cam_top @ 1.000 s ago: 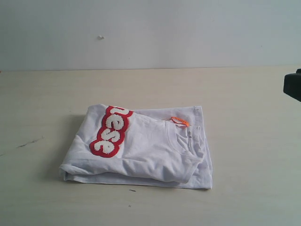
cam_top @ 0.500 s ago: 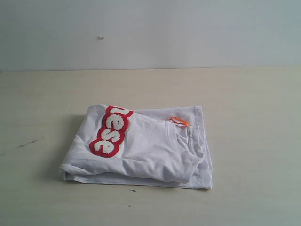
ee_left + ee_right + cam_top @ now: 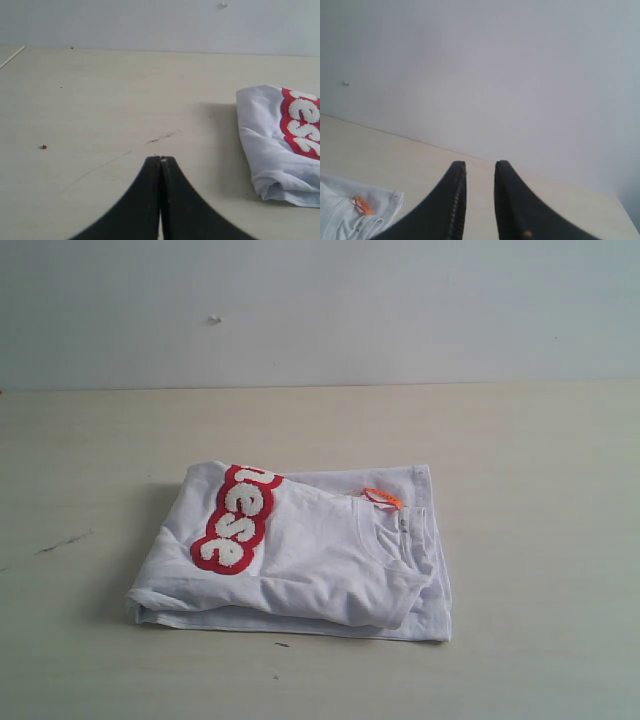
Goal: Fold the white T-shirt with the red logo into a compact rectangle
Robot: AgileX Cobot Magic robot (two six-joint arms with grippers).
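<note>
The left claw [image 3: 161,161] is shut tight. Its two black fingers [image 3: 142,200] are pressed together at the tips and nothing is held between them. It is held low over the pale table [image 3: 100,95]. A thin dark scratch [image 3: 162,136] is marked on the tabletop just beyond the tips, and a small brown speck [image 3: 43,146] lies further off. The white T-shirt [image 3: 267,145] is seen well apart from this claw, with one folded corner and part of the red logo [image 3: 302,125] in the left wrist view.

The right claw [image 3: 480,165] is left slightly open, a narrow gap showing between its fingers, and nothing is gripped. It is pointed toward the blank wall [image 3: 520,75]. It seems to be raised clear of the table, though its height cannot be judged well from this view. One corner of the shirt is caught at the edge of the right wrist view, where the orange neck tag [image 3: 361,205] is seen.

In the exterior view the shirt is laid near the middle of the table as a folded, roughly rectangular bundle of several layers. The logo is shown on the top layer toward the left, running slantwise, with only the letters "nese" readable. The collar and tag are turned to the right, and a lower layer is left sticking out along the right edge.
</note>
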